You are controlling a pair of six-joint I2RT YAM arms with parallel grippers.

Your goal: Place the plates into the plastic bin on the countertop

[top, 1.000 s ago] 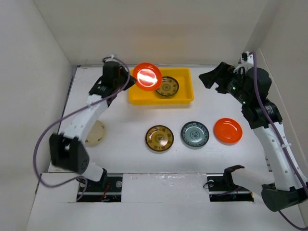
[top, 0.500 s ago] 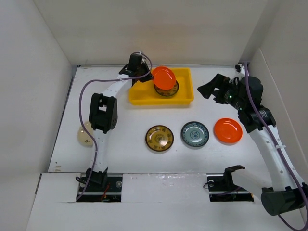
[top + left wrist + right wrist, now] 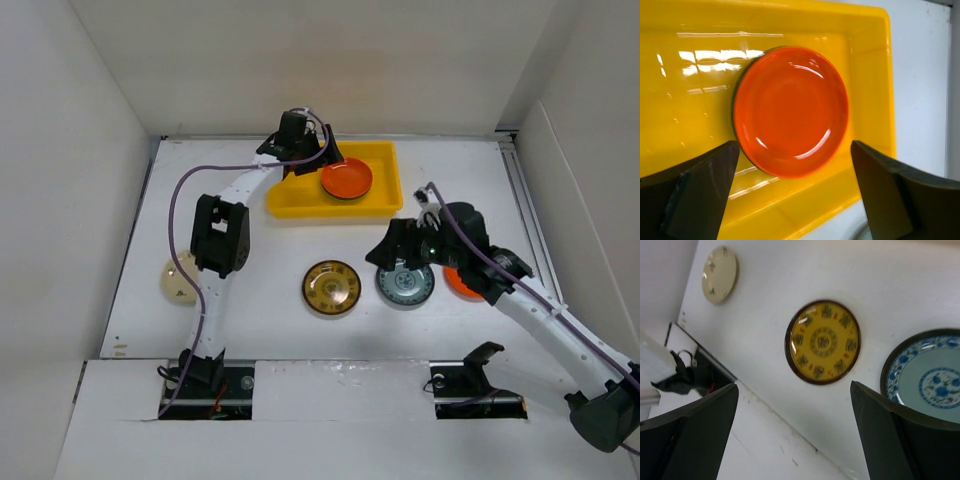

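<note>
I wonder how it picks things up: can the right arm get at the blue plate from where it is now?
Probably yes. The right gripper hangs open high above the table near the blue plate, which lies flat with nothing stacked on it or lying in between.

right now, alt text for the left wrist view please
An orange plate lies in the yellow plastic bin, on a darker plate whose rim barely shows. The left gripper hangs open above it, holding nothing; white countertop at right.
</note>
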